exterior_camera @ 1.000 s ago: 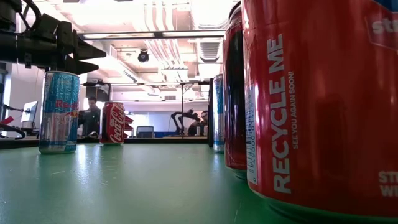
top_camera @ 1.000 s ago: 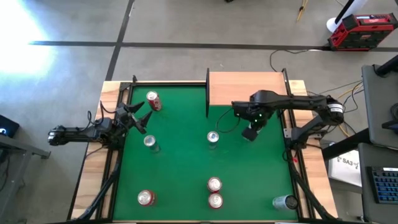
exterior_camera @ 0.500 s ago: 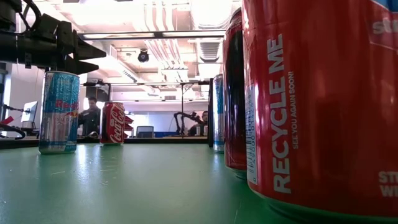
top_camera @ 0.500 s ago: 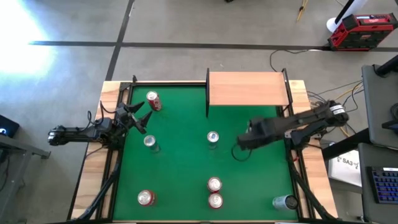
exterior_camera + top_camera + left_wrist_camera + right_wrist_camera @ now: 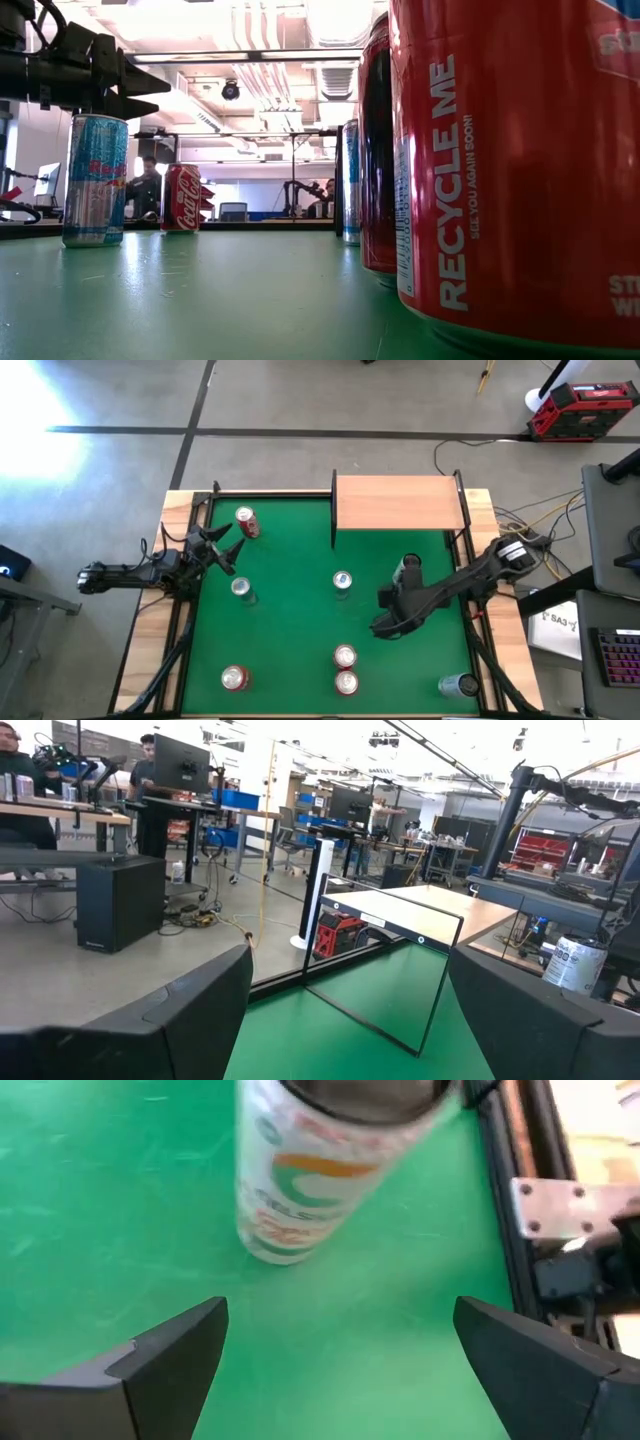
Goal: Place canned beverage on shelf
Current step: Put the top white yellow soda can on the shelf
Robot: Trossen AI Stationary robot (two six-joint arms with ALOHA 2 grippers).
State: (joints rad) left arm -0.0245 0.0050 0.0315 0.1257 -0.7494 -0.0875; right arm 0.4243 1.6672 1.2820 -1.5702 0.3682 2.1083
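The right gripper (image 5: 383,625) hung over the green felt with its fingers (image 5: 170,1355) spread wide and nothing between them; a white can (image 5: 320,1165) with orange and green print stood ahead of it, untouched. The shelf (image 5: 398,503) sat bare at the table's far edge, well apart from that gripper. The left gripper (image 5: 228,546) waited at the left side, partly open and empty, near a red can (image 5: 246,522).
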